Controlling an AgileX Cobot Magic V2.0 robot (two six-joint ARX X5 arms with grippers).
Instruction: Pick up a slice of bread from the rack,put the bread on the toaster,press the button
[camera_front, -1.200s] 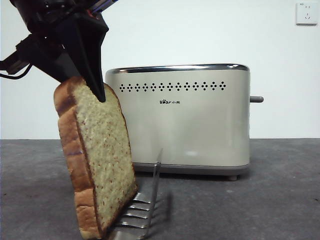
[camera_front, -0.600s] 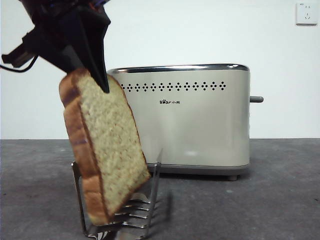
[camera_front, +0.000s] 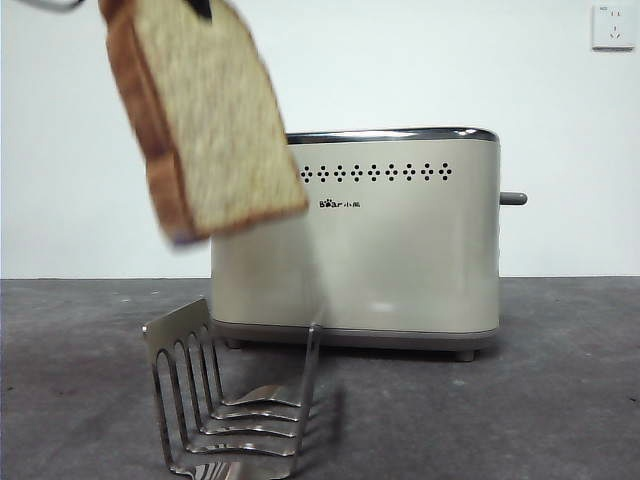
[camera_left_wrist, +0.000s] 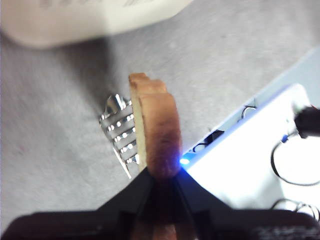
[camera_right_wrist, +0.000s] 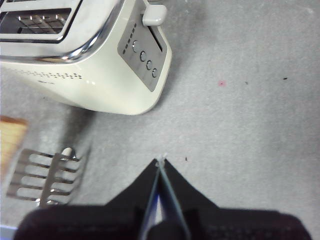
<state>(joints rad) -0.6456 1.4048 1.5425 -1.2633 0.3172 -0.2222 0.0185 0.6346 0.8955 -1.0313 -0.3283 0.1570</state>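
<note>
My left gripper (camera_left_wrist: 160, 176) is shut on the slice of bread (camera_left_wrist: 152, 125) and holds it by its crust. In the front view the slice of bread (camera_front: 205, 115) hangs tilted high at the upper left, clear of the steel rack (camera_front: 235, 400) and level with the top of the cream toaster (camera_front: 390, 240). Only a black tip of the left gripper (camera_front: 202, 8) shows at the top edge. The rack (camera_left_wrist: 120, 137) stands empty below the slice. The grey lever button (camera_front: 513, 198) sticks out of the toaster's right side. My right gripper (camera_right_wrist: 160, 161) is shut and empty over the grey table, off the toaster's button end (camera_right_wrist: 154, 15).
A white wall socket (camera_front: 612, 27) is at the upper right. A white board with cables and a blue light (camera_left_wrist: 250, 165) lies beside the rack. The toaster's slots (camera_right_wrist: 35, 20) face up.
The left gripper has lifted the slice of bread out of the rack, up and a little right, to the toaster's top height. The rack now stands empty.
</note>
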